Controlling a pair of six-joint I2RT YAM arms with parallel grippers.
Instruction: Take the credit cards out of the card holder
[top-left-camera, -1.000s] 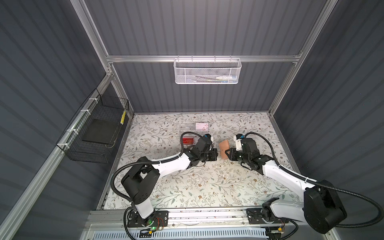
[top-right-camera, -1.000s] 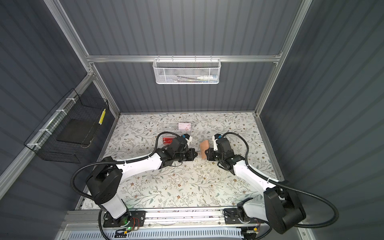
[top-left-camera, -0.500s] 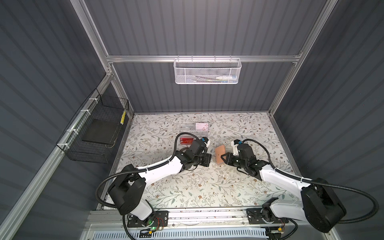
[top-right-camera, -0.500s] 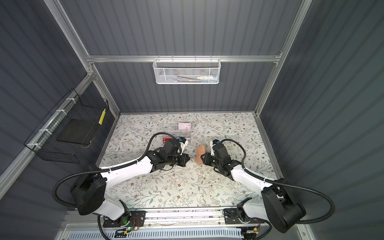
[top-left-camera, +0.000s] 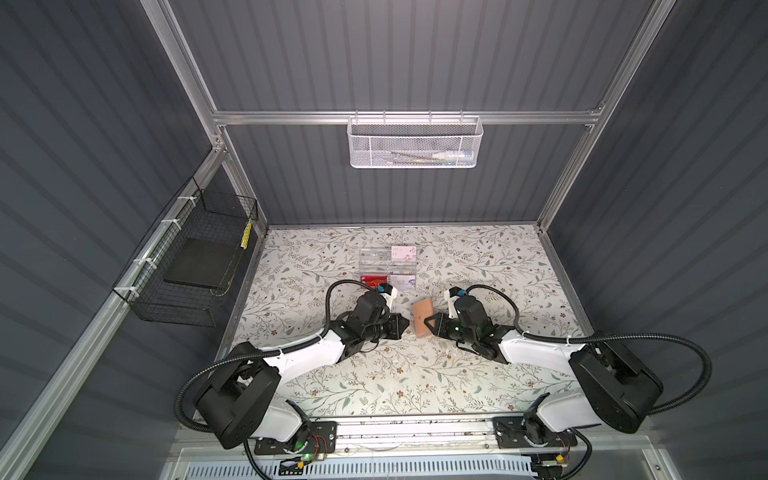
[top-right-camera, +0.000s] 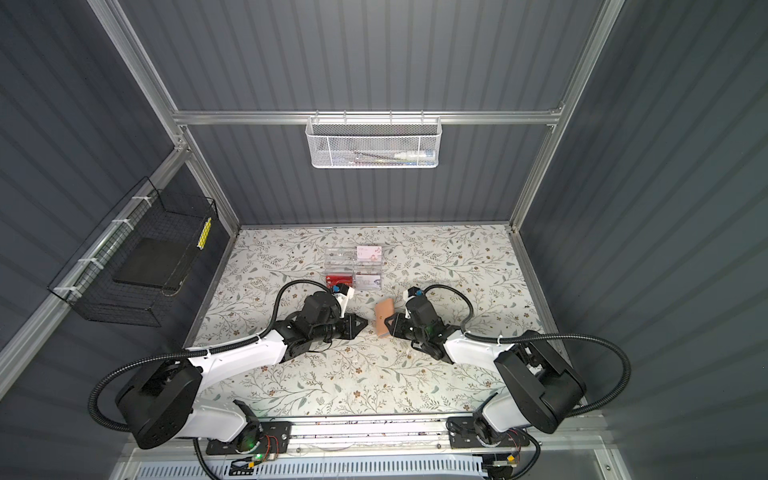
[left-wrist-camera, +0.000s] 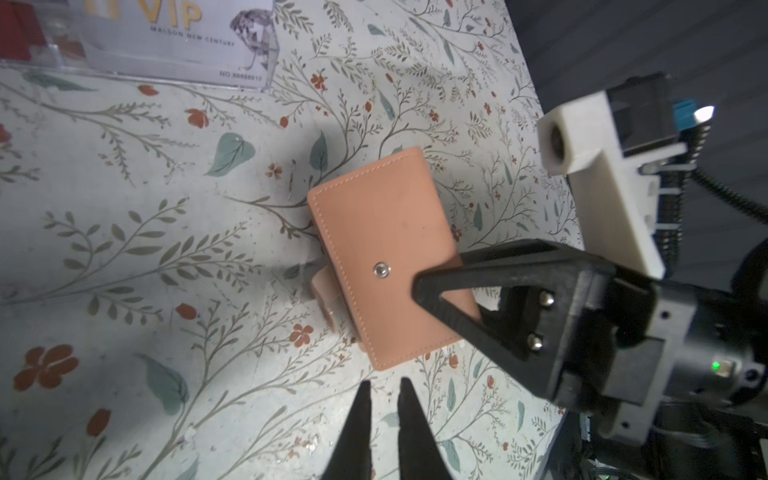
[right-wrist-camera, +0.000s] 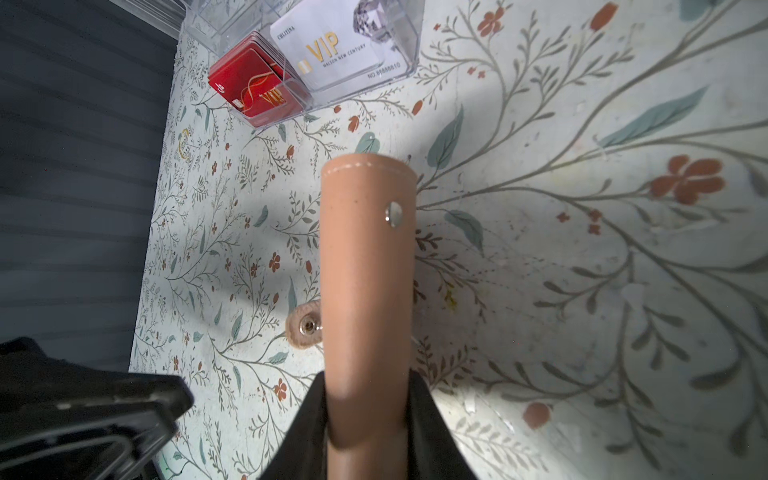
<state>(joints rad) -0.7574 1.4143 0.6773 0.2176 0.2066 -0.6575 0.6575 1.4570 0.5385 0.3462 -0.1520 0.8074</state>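
Observation:
The tan card holder (top-left-camera: 422, 319) (top-right-camera: 383, 318) is held on edge just above the table, and my right gripper (right-wrist-camera: 368, 384) (top-left-camera: 430, 325) is shut on its spine end. It is folded closed, with a metal snap on its cover (left-wrist-camera: 381, 270). Its snap tab (right-wrist-camera: 305, 328) hangs loose. The credit cards in it are hidden. My left gripper (left-wrist-camera: 384, 388) (top-left-camera: 405, 326) (top-right-camera: 365, 323) points at the holder's near corner, just short of it. Its jaws are open by a narrow gap and hold nothing.
A clear acrylic box (top-left-camera: 387, 268) (top-right-camera: 354, 266) stands behind the grippers, with red cards (right-wrist-camera: 257, 85) and white VIP cards (right-wrist-camera: 336, 52) in its compartments. A white mesh basket (top-left-camera: 415, 141) hangs on the back wall and a black wire basket (top-left-camera: 195, 266) on the left wall.
Both grippers and the card holder have moved toward the front and a little left. The left gripper's jaws, shut before, now stand slightly apart.

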